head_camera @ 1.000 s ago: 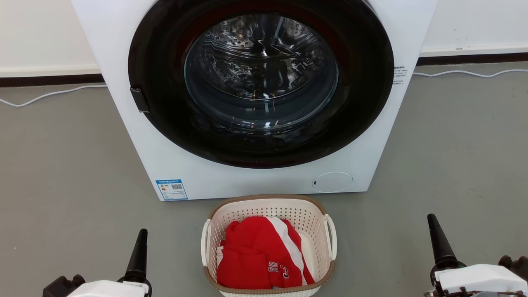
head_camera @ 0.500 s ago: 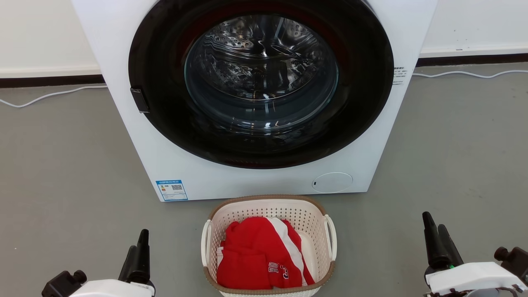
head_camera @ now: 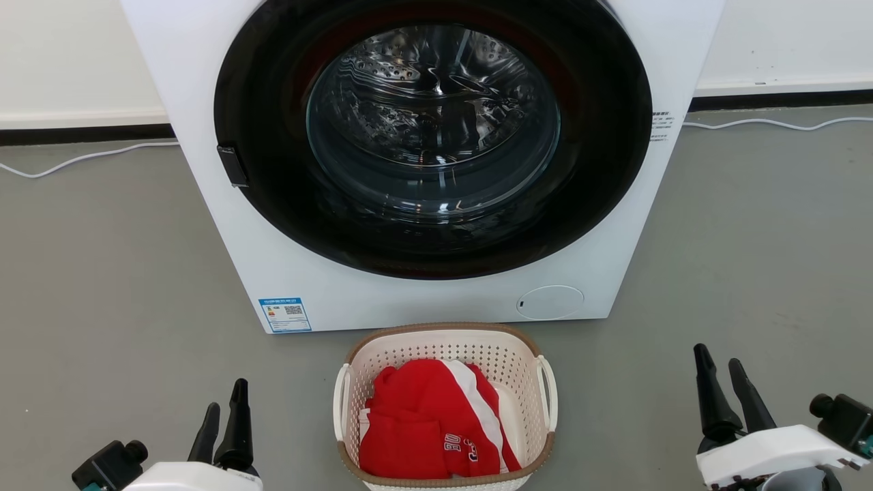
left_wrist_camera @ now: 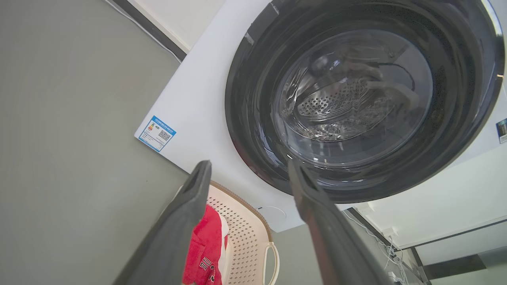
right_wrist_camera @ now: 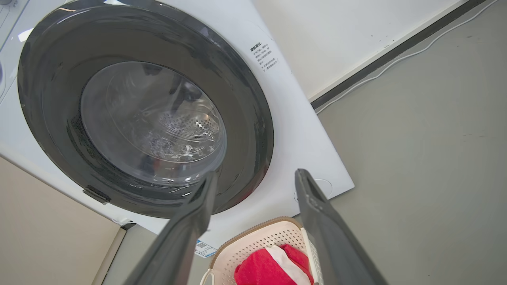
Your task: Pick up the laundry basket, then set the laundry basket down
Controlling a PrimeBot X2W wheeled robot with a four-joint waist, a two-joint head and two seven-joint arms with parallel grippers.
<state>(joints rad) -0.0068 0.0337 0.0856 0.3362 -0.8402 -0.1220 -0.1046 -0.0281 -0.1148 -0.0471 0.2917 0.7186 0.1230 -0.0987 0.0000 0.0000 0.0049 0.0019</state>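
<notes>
The left claw [head_camera: 226, 395] stands at the lower left of the head view, its two dark fingers apart and pointing up toward the washer, with nothing between them. In the left wrist view the same fingers frame open air in front of the washer door. The right claw [head_camera: 716, 356] stands at the lower right, fingers likewise spread and empty. Both claws are well apart from the laundry basket [head_camera: 440, 349], one out to each side of it, and neither touches it.

The laundry basket sits upright on the grey floor [head_camera: 102, 273] between the two claws, its open mouth facing up. Its far end, under the brown rim, lies just before the foot of the washer [head_camera: 382, 300], near the round white cap [head_camera: 550, 302]. Its near end runs off the bottom edge of the head view, so its full outline is cut off. From what shows, its length seems to run parallel to the washer front, but that cannot be settled. The two white loop handles, the left handle [head_camera: 337, 402] and the right handle [head_camera: 550, 392], sit on the sides that face the claws, so the line between them runs parallel to the washer front.

A red garment [head_camera: 423, 423] with a white stripe lies bunched inside the basket, below the rim.

The washer's round dark door [head_camera: 433, 123] is closed. A blue label [head_camera: 285, 314] sits at its lower left corner. A white cable [head_camera: 82, 155] trails along the floor by the wall.
</notes>
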